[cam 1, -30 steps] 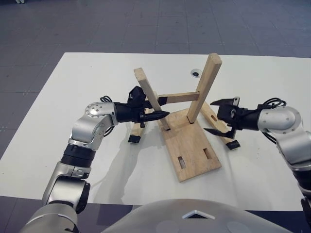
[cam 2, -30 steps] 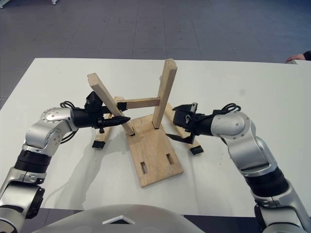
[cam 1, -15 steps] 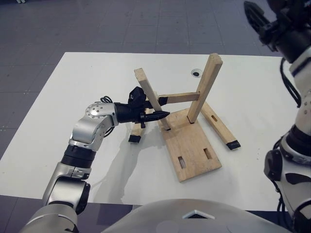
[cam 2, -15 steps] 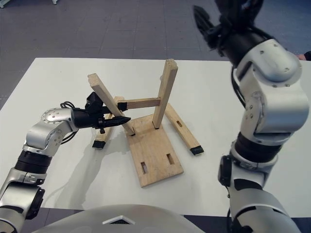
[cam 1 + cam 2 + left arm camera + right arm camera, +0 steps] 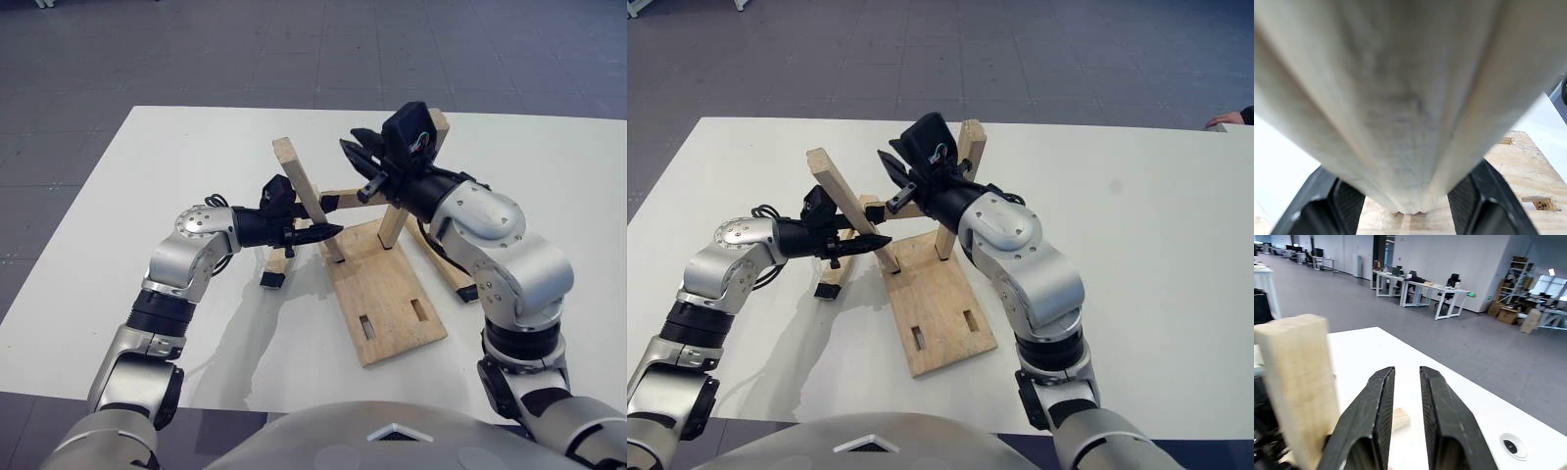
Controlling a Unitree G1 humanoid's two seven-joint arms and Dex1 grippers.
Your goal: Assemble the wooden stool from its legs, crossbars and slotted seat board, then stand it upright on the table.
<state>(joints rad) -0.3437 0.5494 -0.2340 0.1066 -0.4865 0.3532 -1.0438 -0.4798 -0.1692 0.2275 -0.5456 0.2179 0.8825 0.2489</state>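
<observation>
The slotted seat board [image 5: 387,299] lies flat mid-table. A slanted leg [image 5: 297,186] and an upright leg [image 5: 397,220] stand on its far end, joined by a crossbar [image 5: 351,198]. My left gripper [image 5: 302,231] is shut on the slanted leg's lower part, and that wood [image 5: 1400,98] sits between its fingers [image 5: 1339,205]. My right gripper [image 5: 357,160] hovers well above the crossbar between the two legs. Its fingers [image 5: 1369,421] are open by a narrow gap with nothing between them. A leg's square end [image 5: 1298,382] stands close beside them.
One loose leg [image 5: 454,279] lies on the table right of the board, partly behind my right arm. Another with a black foot [image 5: 271,279] lies under my left gripper. A round cable hole [image 5: 1511,445] is in the tabletop. Bare table [image 5: 147,196] spreads to the left and front.
My right arm left the loose leg at the right, swung high above the table, then came down over the crossbar with its fingers closer together. My left gripper has held still on the slanted leg.
</observation>
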